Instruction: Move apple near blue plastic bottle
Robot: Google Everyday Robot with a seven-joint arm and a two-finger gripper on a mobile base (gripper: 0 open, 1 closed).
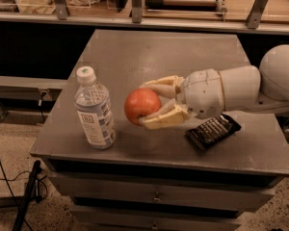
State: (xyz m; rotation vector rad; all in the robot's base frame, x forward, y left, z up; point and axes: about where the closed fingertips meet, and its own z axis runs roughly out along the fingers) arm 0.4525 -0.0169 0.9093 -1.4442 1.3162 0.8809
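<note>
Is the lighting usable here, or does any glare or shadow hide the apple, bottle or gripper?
Camera view: dim, warm light, no harsh glare. The apple carries a pale highlight on top. The gripper, closed around the apple beside the bottle, is evenly lit. The table has a soft sheen toward the back. Nothing hides the three.

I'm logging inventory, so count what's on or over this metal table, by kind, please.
apple: 1, clamped in the fingers of the gripper, just right of the bottle
blue plastic bottle: 1, upright at the front left of the table
black snack wrapper: 1, flat at the front right
Total: 3
</note>
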